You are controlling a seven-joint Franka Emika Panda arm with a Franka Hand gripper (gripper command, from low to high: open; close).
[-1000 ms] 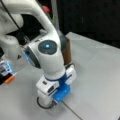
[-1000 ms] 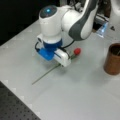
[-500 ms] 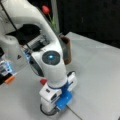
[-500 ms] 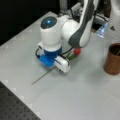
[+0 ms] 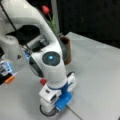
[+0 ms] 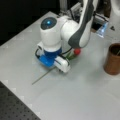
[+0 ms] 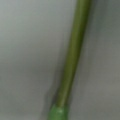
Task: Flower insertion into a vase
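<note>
Wrist view shows only a green stem (image 7: 72, 57) lying on the grey bench (image 7: 25, 50). In both front views the end effector (image 6: 58, 68) is low over that flower, its red bloom (image 6: 77, 51) beside it; its opening cannot be told. The vase (image 5: 66, 50) already holds another red flower (image 5: 46, 10), seen in only a front view.

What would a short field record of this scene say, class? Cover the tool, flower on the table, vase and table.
tool: low over the table, directly above the lying flower's stem; its fingers are in sight below the arm's head
flower on table: lying flat, red bloom beside the arm, stem close up in the wrist view
vase: brown cylinder, upright, away from the tool, already holding a red flower
</note>
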